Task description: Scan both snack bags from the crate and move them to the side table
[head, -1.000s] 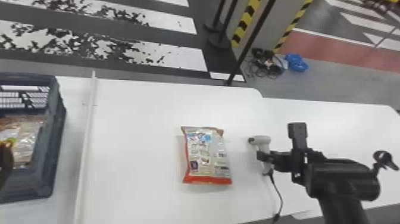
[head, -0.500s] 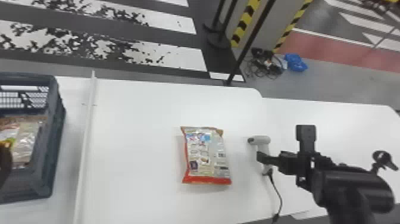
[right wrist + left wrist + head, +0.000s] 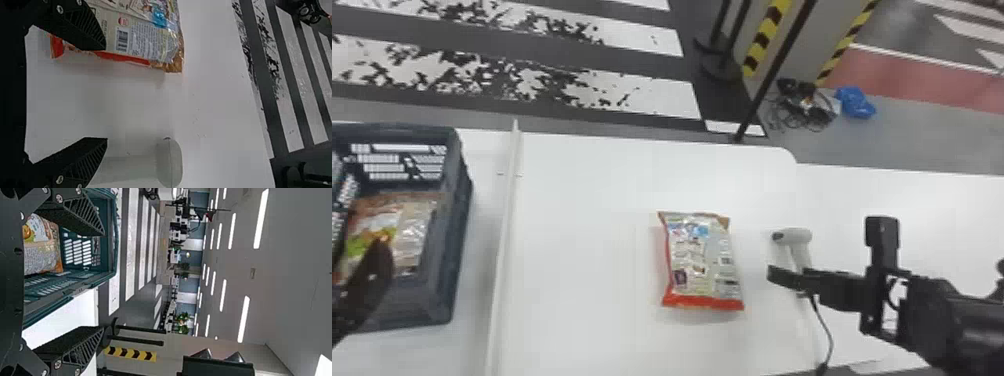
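right pincer (image 3: 799, 280) has shifted rightward, snack bag (image 3: 702, 260) to its left.

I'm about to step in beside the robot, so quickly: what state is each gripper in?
Left gripper: open, holding nothing, at the crate.
Right gripper: open, holding nothing, by the handheld scanner.

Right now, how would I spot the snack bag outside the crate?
Find the white tabletop right of the dark crate. The bag lies flat there, left of the pale scanner. Its near end has a bright red band; the crated bag shows green.
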